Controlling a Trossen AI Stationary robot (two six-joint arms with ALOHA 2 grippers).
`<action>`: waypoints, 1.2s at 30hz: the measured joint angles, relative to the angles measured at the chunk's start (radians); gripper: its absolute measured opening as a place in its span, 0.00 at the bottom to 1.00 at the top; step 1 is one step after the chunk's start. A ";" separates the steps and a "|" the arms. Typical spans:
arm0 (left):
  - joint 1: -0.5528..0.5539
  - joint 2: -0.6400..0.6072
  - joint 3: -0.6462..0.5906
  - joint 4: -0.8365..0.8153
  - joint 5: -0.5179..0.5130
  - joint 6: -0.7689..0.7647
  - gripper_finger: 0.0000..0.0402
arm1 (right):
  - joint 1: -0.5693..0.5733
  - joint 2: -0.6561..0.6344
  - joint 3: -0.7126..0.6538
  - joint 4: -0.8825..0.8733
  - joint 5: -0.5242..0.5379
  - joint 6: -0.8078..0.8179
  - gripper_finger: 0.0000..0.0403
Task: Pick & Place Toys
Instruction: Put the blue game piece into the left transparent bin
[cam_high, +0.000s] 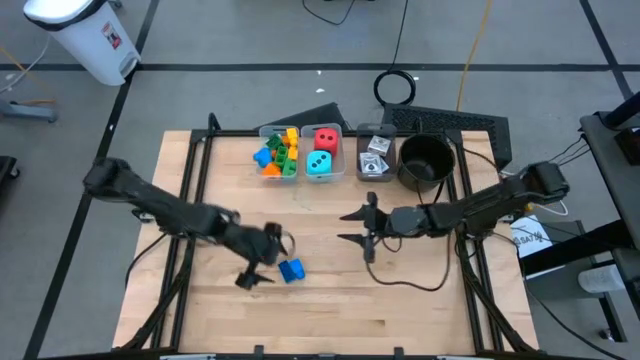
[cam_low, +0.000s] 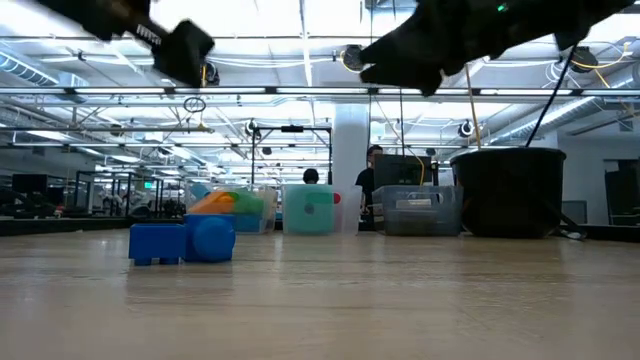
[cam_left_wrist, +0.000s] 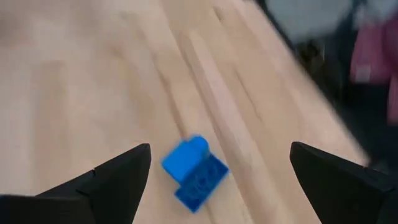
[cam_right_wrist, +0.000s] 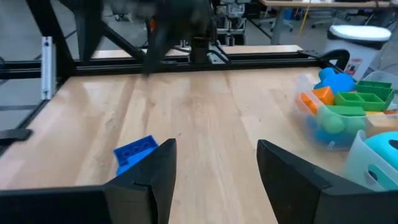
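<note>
No legible text, numbers or brand marks in any view. White bin (cam_high: 85, 35) on the floor carries a red-and-dark label, too small to read. White tag (cam_high: 528, 237) at the right edge of the desk (cam_high: 320, 300) has dark print, unreadable. Small cards (cam_high: 375, 152) in a clear bin show dark marks only, not decipherable.

Blue brick (cam_right_wrist: 135, 153) beside empty parted left claw, on table (cam_right_wrist: 205, 118).

overhead, table-level and both wrist views share the blue brick (cam_high: 291, 270).
</note>
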 joint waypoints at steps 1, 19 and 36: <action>-0.020 0.044 0.000 0.006 -0.007 0.027 0.97 | 0.005 -0.024 -0.002 -0.025 0.000 0.007 0.48; -0.077 0.465 0.000 0.103 -0.256 0.098 0.97 | 0.035 -0.140 -0.135 0.122 0.002 0.011 0.48; -0.045 0.456 0.000 0.127 -0.398 -0.006 0.97 | 0.035 -0.139 -0.135 0.118 0.002 0.013 0.48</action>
